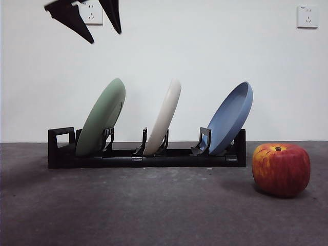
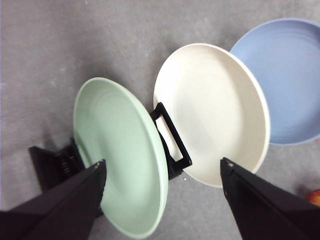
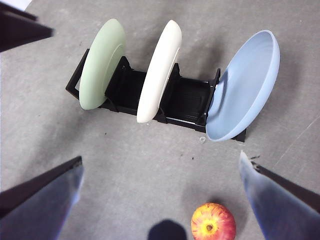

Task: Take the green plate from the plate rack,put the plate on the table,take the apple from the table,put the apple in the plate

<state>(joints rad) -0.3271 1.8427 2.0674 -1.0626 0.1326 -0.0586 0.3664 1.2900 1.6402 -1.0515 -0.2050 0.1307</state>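
Observation:
The green plate (image 1: 101, 119) stands tilted in the leftmost slot of the black plate rack (image 1: 146, 154). It also shows in the left wrist view (image 2: 120, 155) and the right wrist view (image 3: 101, 62). My left gripper (image 1: 97, 23) is open and hangs high above the green plate, apart from it; in its wrist view (image 2: 162, 172) the jaws stand wide on either side of the plate. The red apple (image 1: 281, 168) sits on the table (image 1: 154, 210) at the right. My right gripper (image 3: 160, 167) is open, high above the apple (image 3: 213, 222).
A cream-white plate (image 1: 164, 117) stands in the rack's middle slot and a blue plate (image 1: 230, 119) in the right slot. The rack has a looped handle (image 1: 60, 141) at its left end. A white wall stands behind.

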